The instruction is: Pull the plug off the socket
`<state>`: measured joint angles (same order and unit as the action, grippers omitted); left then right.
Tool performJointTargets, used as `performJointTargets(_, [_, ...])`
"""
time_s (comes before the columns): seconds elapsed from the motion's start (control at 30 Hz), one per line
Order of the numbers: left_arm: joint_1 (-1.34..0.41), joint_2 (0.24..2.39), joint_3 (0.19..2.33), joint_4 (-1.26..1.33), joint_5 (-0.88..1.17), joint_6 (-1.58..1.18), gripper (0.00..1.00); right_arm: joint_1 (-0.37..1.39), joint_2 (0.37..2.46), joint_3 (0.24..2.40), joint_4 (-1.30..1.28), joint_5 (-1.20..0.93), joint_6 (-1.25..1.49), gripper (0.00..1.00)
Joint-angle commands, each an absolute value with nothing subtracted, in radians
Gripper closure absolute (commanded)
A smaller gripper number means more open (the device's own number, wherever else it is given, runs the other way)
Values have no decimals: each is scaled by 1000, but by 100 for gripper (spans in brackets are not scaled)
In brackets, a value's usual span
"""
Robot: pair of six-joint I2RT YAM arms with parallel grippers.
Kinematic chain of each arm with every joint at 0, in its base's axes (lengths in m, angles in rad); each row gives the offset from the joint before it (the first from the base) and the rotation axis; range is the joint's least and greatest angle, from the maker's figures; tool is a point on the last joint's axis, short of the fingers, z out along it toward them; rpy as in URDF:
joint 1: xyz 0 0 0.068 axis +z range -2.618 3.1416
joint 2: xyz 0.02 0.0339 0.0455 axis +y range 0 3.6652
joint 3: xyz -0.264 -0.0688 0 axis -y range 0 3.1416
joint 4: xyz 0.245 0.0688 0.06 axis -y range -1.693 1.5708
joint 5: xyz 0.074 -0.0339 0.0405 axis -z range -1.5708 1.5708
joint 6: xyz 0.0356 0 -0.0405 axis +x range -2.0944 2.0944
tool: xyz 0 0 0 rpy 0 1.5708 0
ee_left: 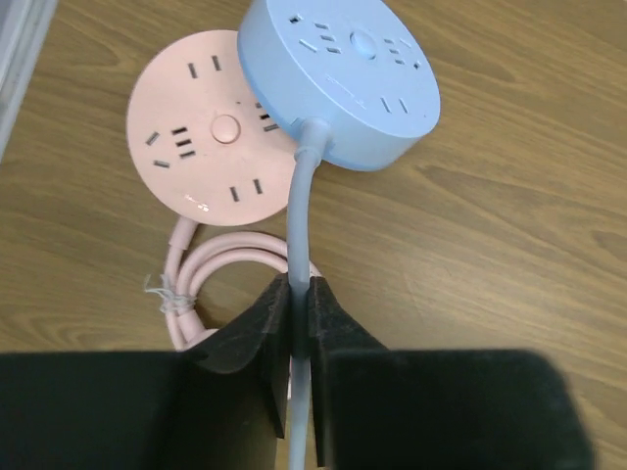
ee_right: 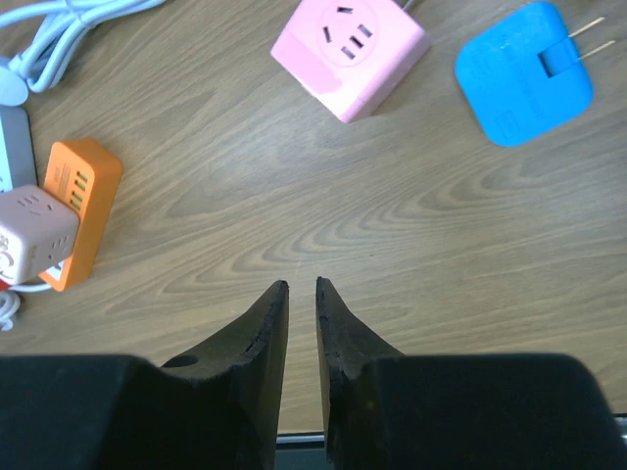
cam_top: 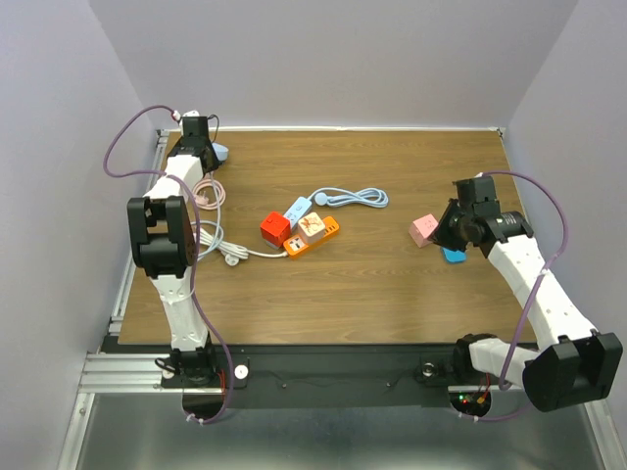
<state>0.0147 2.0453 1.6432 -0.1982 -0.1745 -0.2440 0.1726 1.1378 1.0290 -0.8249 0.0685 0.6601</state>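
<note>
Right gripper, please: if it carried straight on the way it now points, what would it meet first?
Probably bare table just ahead of the right gripper; farther along that line sits the pink cube socket, though depth is unclear.

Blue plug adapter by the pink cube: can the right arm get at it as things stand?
Probably yes. The right gripper holds nothing, jaws nearly together, and hovers above bare wood short of the blue plug adapter. The adapter lies flat, apart from the pink cube socket, prongs pointing away. Jaws would need to open first.

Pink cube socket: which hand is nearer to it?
Right. The right hand hovers just beside the pink cube socket, empty. The left hand is at the far left corner, clamped on a blue cord.
</note>
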Motion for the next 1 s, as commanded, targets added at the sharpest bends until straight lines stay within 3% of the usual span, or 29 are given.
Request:
performJointTargets(0.0, [14,1944,1657,-179,-107,-270,74,178,1147,1048,-772,5,617,77])
performJointTargets(0.17, [5,1853,1628,-210,-61,-276,51,179,1173,1042,-749,-46,598,76])
performJointTargets(0.2, [3,1820,1634,-241,-67,-273,41,178,1184,1042,-743,-54,594,76])
performJointTargets(0.23, [2,1819,1637,-241,-67,-273,41,179,1184,1042,-742,-57,592,76])
performJointTargets(0.27, [3,1809,1640,-255,-90,-276,29,176,1193,1046,-738,-61,591,76])
performJointTargets(0.3, [3,1787,1644,-293,-98,-281,27,176,1200,1048,-735,-66,588,76])
performJointTargets(0.53, [-83,1591,1609,-350,-34,-316,25,178,1261,1074,-710,-169,548,75])
performJointTargets(0.63, [-227,1540,1583,-359,-6,-310,25,179,1302,1081,-689,-244,532,71])
performJointTargets(0.73, [-339,1545,1554,-376,-5,-340,25,196,1351,1118,-669,-319,503,62])
performJointTargets(0.97, [-400,1502,1412,-331,-5,-460,32,366,1500,1282,-675,-315,420,29])
